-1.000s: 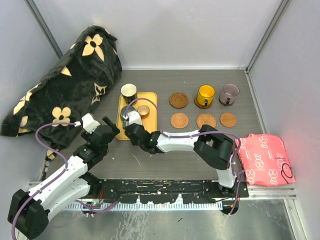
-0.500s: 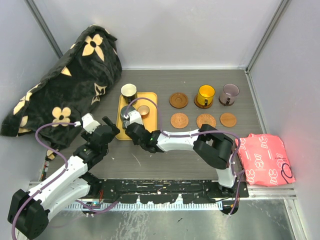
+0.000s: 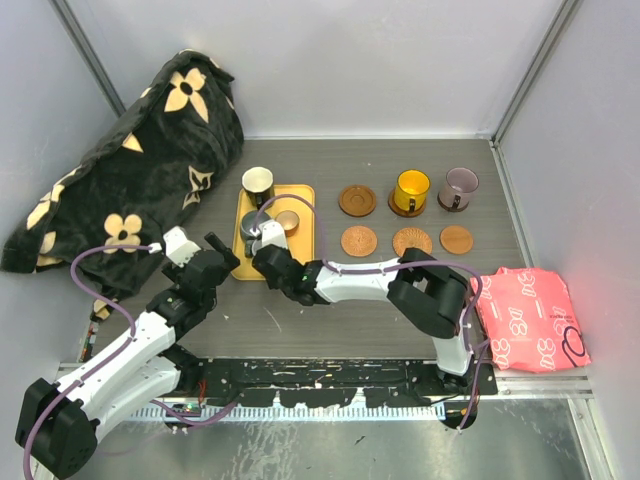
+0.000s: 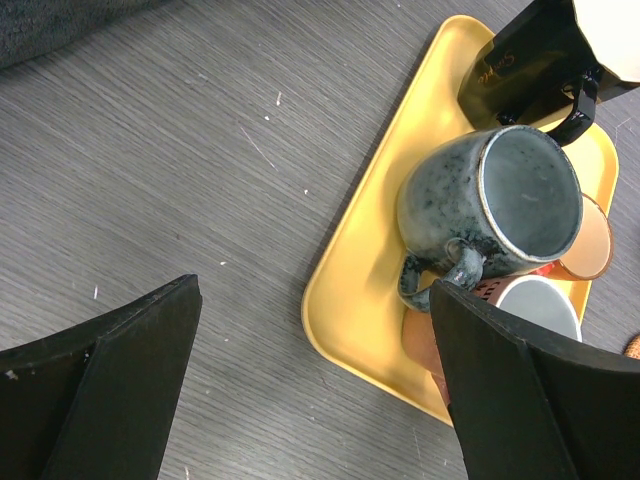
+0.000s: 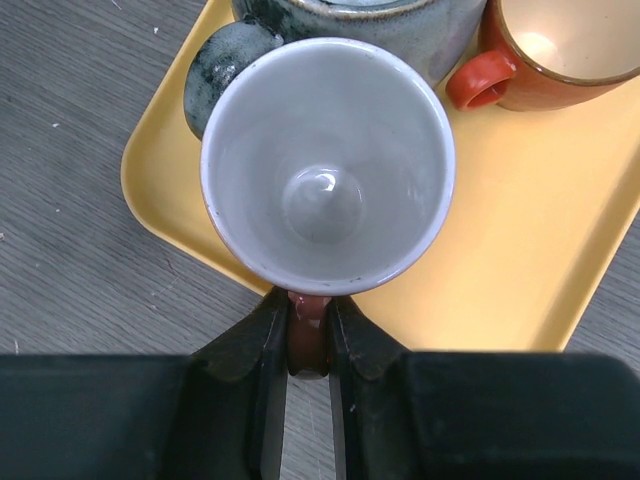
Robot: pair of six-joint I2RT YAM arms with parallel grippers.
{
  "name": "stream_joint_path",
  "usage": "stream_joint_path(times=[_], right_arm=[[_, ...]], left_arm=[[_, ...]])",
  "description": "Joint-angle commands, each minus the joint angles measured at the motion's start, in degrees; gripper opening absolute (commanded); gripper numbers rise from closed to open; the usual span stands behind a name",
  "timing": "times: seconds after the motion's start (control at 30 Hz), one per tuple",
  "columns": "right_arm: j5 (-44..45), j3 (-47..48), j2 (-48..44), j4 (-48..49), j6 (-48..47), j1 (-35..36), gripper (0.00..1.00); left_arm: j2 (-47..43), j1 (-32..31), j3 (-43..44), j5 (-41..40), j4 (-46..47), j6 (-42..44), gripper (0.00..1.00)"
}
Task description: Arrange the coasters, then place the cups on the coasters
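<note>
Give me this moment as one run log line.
right jaws: shut on white cup handle, at tray | left jaws: open, empty | four coasters bare

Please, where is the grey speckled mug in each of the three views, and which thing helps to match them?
Top external: the grey mug stands on the left half of the yellow tray, just below the black cup in the picture.
Left wrist: right of centre, on the tray.
Right wrist: at the top edge, cut off, behind the white cup.
Shared landmark: the yellow tray.
</note>
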Motion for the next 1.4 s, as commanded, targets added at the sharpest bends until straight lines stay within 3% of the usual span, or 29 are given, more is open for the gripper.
stream_joint_path(times=[0.0,0.57,1.1,1.37], right_arm=[[1.3,-1.7,-5.4,2.0,1.0,-0.6,0.01],[11.8,-13.4,-23.6,2.0,-3.4,-2.1,0.01],[13.1,-32.9,-47.9,2.0,-5.0,-21.6,0.01],[13.3,-37.4,-50.4,0.6,-3.2,-30.5,0.00]], left_arm=[[-0.7,0.2,1.5,-0.8,2.7,0.6,0.98],[-0.2,0.3,1.5,-0.2,3.1,0.6,0.98],[0.9,0.2,1.4,1.5,3.8,0.4,0.98],[1.0,0.2,1.5,2.2,3.7,0.3,0.98]])
